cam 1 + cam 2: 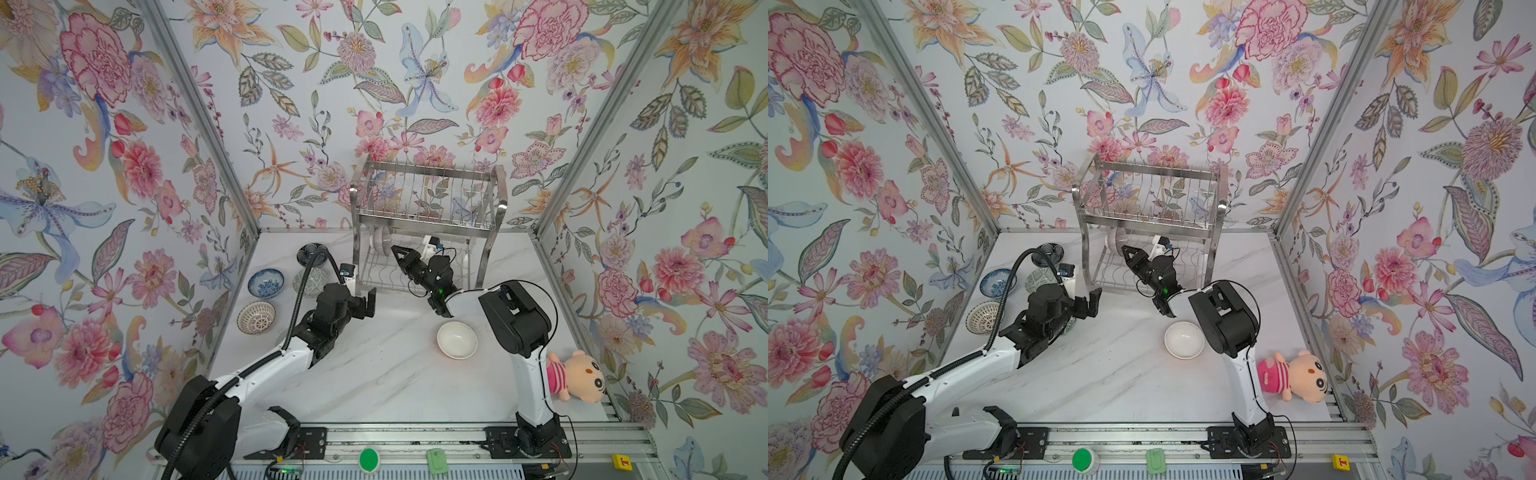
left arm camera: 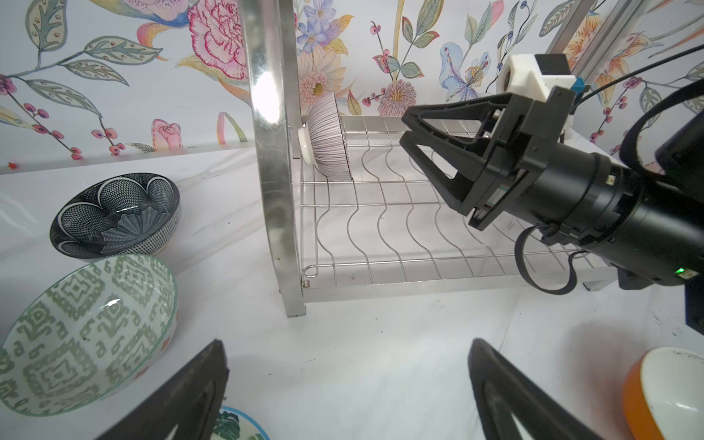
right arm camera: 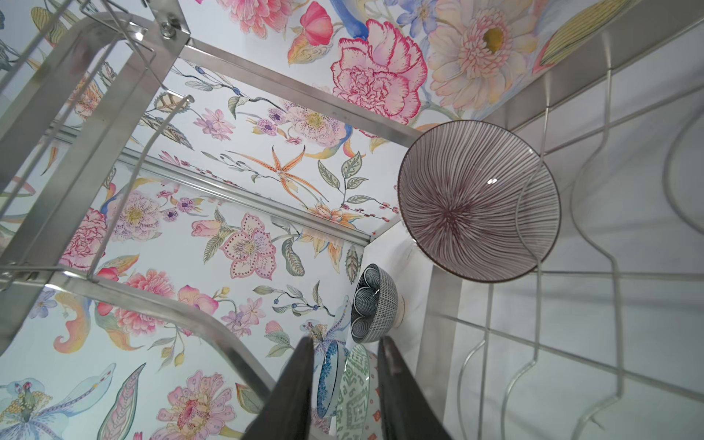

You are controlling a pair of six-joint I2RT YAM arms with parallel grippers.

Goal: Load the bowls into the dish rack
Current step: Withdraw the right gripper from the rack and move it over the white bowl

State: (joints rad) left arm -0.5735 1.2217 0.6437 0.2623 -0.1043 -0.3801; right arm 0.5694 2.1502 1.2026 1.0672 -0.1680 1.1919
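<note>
Floral-papered walls on three sides; white marble-look tabletop.

Far left, by the side wall: tan lattice bowl towards the front, blue-white floral bowl behind it. Both sit upright on the table, near each other but not touching.

Next over: dark navy bowl at the back. Grey-green patterned bowl sits just in front of it, partly hidden by the left arm's cable hose.

Left gripper hangs over the table near the rack's front left leg. Its fingers are spread wide, with nothing between them.

Dish rack stands centre, at the back of the table, and has two tiers. Striped bowl, white with fine dark radial lines, stands on its edge in the leftmost slot of the lower shelf. Its foot points at the rack's left leg and its mouth faces into the rack.

Right gripper reaches into the lower tier from the front right, tips near the striped bowl but apart from it. Jaws slightly parted; the right wrist view shows a clear gap and nothing pinched.

White-and-orange bowl sits upright on open table in front of the rack, just beside the right arm's elbow.

Far right: plush toy lies on its side by the wall, near the front rail.
</note>
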